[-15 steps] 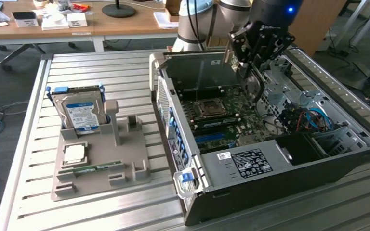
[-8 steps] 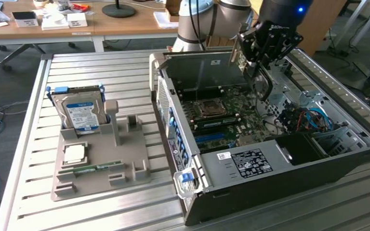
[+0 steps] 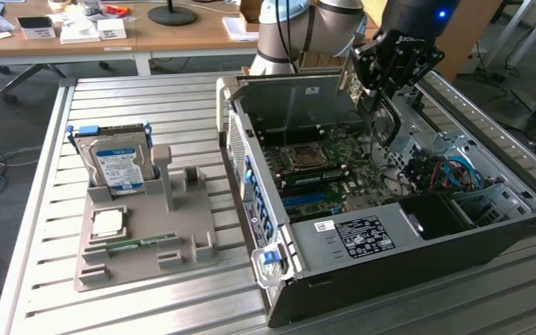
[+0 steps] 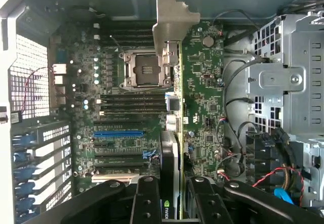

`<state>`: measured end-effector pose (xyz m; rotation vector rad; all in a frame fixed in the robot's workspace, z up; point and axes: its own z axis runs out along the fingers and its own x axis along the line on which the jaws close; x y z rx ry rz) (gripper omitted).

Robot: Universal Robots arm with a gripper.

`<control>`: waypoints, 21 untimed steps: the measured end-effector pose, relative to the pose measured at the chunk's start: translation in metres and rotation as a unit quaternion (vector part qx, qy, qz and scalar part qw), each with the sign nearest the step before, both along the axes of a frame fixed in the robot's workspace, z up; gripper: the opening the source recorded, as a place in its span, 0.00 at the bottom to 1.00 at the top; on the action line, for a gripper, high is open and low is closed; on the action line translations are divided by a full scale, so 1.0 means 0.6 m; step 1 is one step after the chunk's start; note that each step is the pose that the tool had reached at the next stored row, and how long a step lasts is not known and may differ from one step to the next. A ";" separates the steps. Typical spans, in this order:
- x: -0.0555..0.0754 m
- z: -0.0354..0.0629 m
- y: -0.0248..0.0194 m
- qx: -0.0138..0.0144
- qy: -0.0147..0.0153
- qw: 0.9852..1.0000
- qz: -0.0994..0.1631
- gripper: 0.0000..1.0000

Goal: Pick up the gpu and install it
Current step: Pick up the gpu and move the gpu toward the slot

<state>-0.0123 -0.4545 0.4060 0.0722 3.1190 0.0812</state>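
Observation:
My gripper (image 3: 385,82) hangs over the open computer case (image 3: 417,241), near its far side, shut on the gpu (image 3: 384,120). The card hangs on edge below the fingers, above the motherboard (image 3: 329,167). In the wrist view the gpu (image 4: 175,127) runs edge-on away from my gripper (image 4: 172,206). Its silver end bracket (image 4: 170,21) is at the far end, and a black finger (image 4: 145,198) sits on each side of the card's near end. The card hovers beside the CPU socket (image 4: 144,69), some way from the blue expansion slot (image 4: 117,133).
A grey parts holder (image 3: 142,262) lies on the slatted table at the exterior view's left. It carries a hard drive with a blue-white label (image 3: 119,166), a CPU chip (image 3: 108,223) and a RAM stick (image 3: 143,243). A metal drive cage (image 4: 283,82) and loose cables (image 3: 447,174) crowd one side of the case.

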 end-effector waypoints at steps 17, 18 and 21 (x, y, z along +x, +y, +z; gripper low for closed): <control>0.077 0.000 0.0002 0.000 0.000 1.000 0.000 0.27; 0.082 0.000 0.0002 0.000 0.000 1.000 0.000 0.27; 0.094 0.000 0.0003 0.000 0.000 1.000 0.000 0.27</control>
